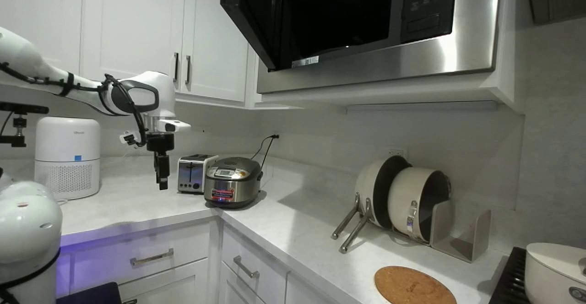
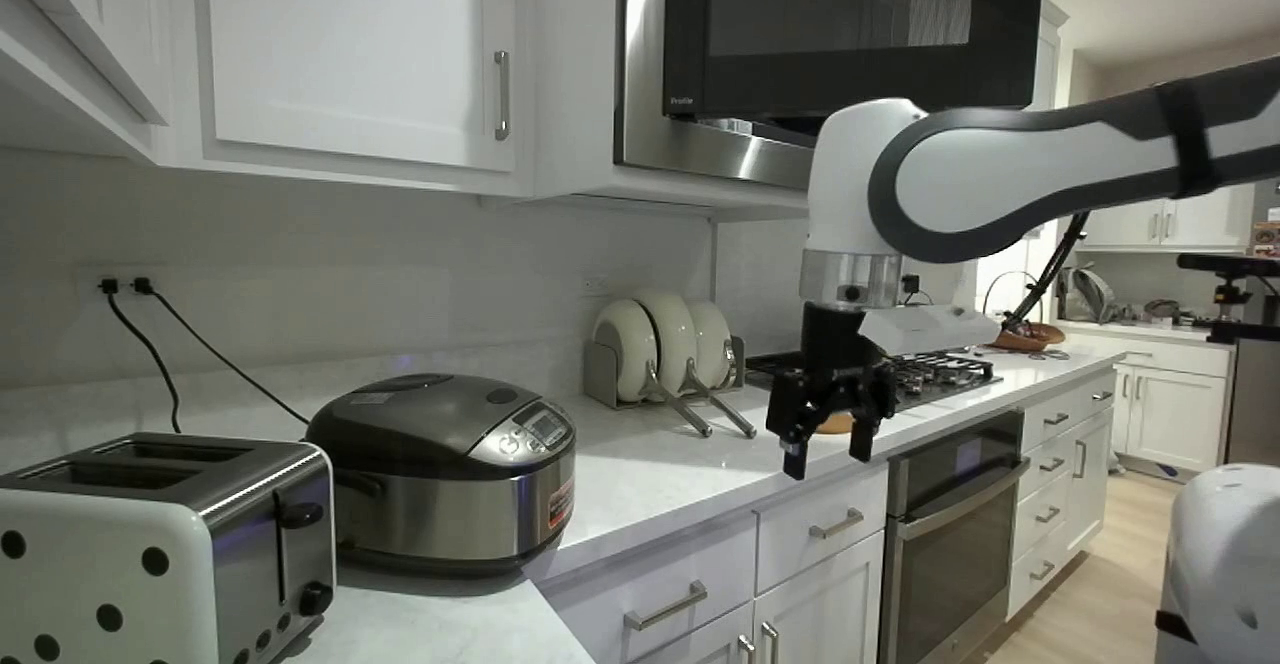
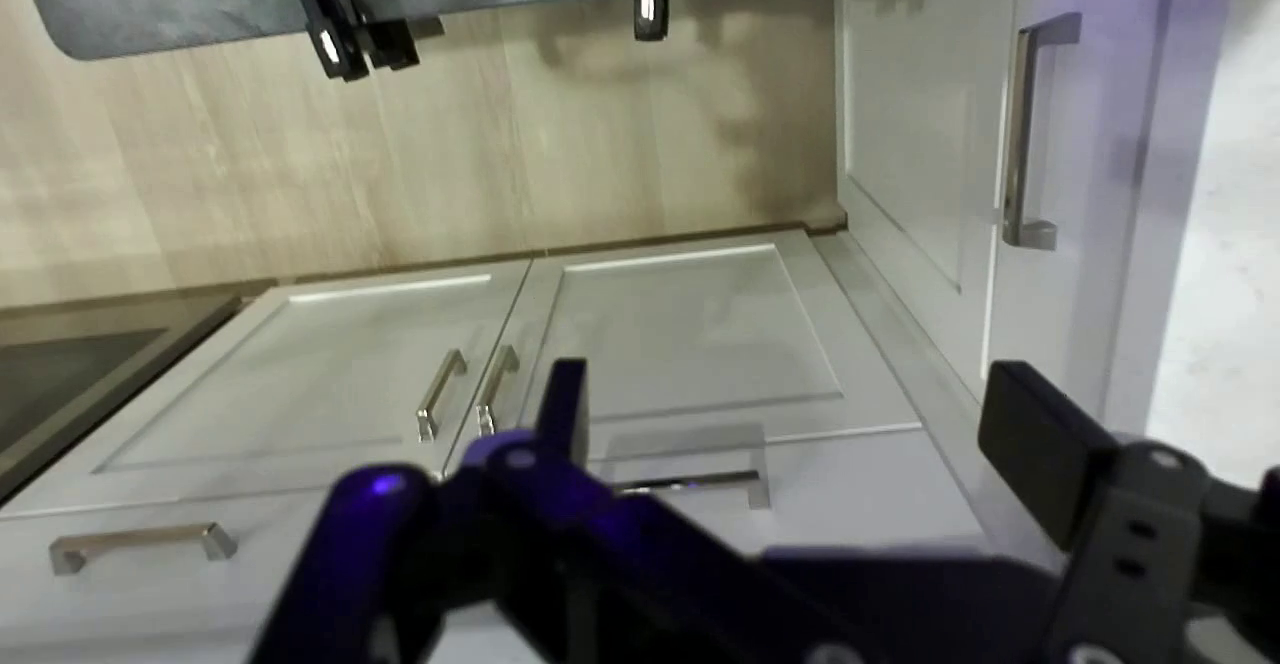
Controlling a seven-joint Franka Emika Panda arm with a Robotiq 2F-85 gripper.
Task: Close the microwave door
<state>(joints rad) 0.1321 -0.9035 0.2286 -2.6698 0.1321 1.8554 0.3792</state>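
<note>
Hangs with empty gripper [image 2: 828, 451] spread near inner corner of counter [image 1: 297, 212]. Should climb to microwave door [image 2: 850, 34], well above.

Gripper [image 3: 800, 414] is holding jaws well apart.
White cabinet doors [image 3: 690, 334] are showing behind; pale floor [image 3: 450, 164] is running alongside.

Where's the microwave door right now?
Near the top of an exterior view, the microwave door stands open at the left side of the microwave, just right of a white cabinet door.
</note>
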